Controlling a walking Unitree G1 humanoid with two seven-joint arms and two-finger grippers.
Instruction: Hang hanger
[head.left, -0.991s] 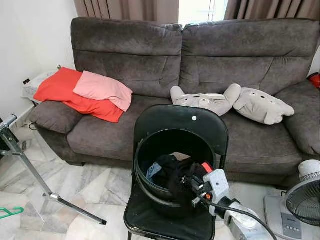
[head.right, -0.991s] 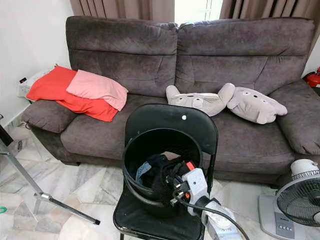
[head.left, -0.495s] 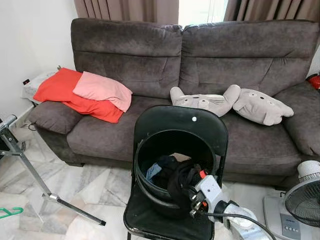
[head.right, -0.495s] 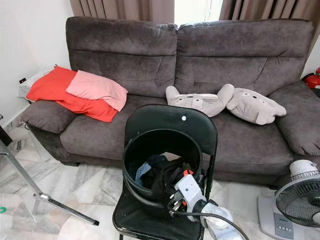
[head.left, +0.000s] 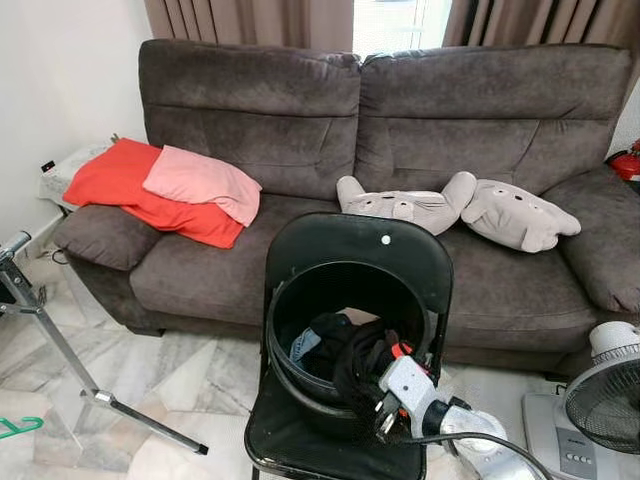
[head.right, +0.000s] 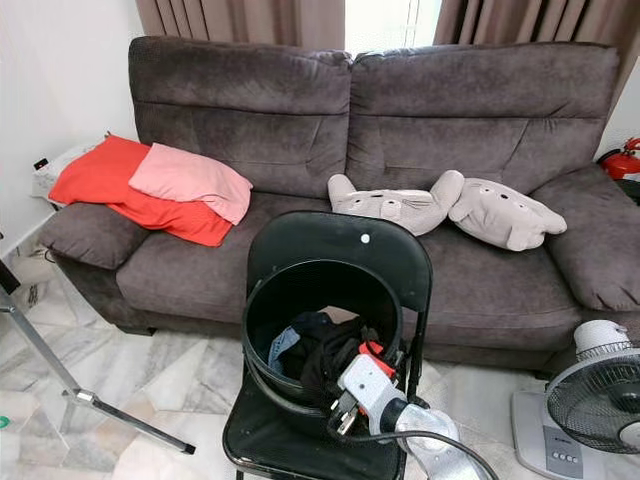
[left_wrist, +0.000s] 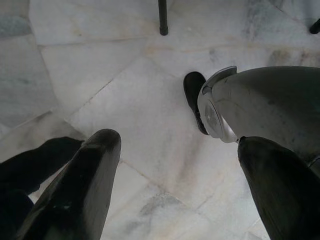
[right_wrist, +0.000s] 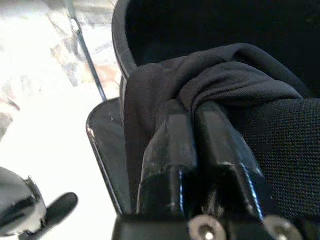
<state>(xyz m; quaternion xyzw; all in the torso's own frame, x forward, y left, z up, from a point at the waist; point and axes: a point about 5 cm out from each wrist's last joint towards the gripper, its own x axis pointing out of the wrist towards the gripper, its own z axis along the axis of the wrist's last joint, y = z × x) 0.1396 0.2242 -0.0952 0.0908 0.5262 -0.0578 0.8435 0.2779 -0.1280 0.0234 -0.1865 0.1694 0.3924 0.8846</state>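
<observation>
A black bucket (head.left: 340, 340) is sitting on a black folding chair (head.left: 350, 250) in front of a dark grey sofa (head.left: 400, 130). The right hand (right_wrist: 192, 117) is reaching over the bucket's rim at about 5 o'clock, its two fingers (right_wrist: 170, 145) pinched together on a fold of black cloth (right_wrist: 225, 85) that is spilling over the rim; more dark clothes are lying in the bucket. The left hand (left_wrist: 175, 165) is hanging idle over the marble floor (left_wrist: 115, 90), its fingers spread wide and holding nothing. A green hanger (head.left: 20, 426) is hanging above the floor at about 8 o'clock in the left eye view, beside the legs of a metal stand (head.left: 60, 350), well apart from both hands. On the sofa, red and pink pillows (head.left: 170, 185) are resting at 10 o'clock and two grey plush toys (head.left: 455, 205) at 2 o'clock. A fan (head.left: 605, 395) is standing at 4 o'clock.
</observation>
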